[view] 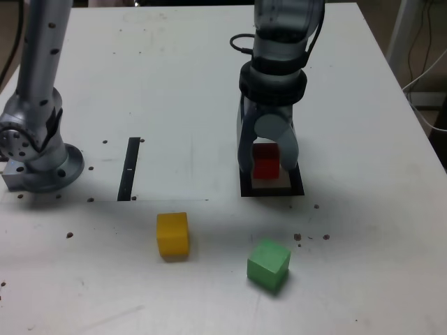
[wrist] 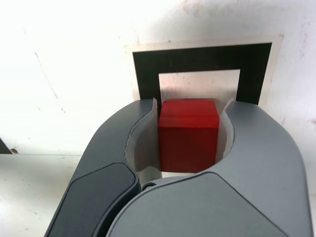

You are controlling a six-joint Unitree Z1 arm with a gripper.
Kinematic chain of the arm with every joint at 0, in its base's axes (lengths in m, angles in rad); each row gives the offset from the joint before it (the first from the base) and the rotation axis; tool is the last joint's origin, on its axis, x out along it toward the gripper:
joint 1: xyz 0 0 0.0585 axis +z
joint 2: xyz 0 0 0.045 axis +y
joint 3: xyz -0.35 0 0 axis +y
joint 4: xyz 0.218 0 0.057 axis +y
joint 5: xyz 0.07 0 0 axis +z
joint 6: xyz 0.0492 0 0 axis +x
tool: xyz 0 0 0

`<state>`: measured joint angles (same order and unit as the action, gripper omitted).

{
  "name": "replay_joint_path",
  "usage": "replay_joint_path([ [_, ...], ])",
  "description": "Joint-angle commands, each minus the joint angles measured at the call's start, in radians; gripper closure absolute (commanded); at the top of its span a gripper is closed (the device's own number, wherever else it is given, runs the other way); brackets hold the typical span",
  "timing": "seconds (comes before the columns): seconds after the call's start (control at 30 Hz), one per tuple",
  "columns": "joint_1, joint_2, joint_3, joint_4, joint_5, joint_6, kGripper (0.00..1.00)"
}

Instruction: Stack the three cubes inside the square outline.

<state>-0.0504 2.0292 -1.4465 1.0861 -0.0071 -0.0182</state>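
Where the gripper (view: 268, 162) has its jaws closed on the red cube (wrist: 188, 138), the cube sits directly between them, within the black square outline (wrist: 197, 59), seemingly ready for release, towards the worktop's (view: 188, 77) right edge in the exterior view.

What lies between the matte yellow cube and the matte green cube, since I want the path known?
In the exterior view, only bare white tabletop separates the yellow cube and the green cube.

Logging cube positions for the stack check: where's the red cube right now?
In the exterior view, the red cube is right of centre, between the tool's fingers, within the black square outline.
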Motion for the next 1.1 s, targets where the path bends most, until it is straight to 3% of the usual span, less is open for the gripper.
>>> replay_joint_path([
  [0.0, 0.005, 0.011, 0.000, -0.007, 0.001, 0.004, 0.70],
  [0.13, 0.008, 0.022, 0.000, -0.021, 0.002, 0.007, 0.65],
  [0.33, 0.015, 0.026, 0.010, -0.038, 0.005, 0.019, 0.11],
  [0.4, 0.017, 0.023, 0.016, -0.041, 0.005, 0.020, 0.02],
  [0.73, 0.018, -0.029, 0.049, -0.053, 0.016, 0.019, 0.00],
  [1.07, 0.015, -0.165, 0.132, -0.042, 0.053, 0.015, 0.00],
])
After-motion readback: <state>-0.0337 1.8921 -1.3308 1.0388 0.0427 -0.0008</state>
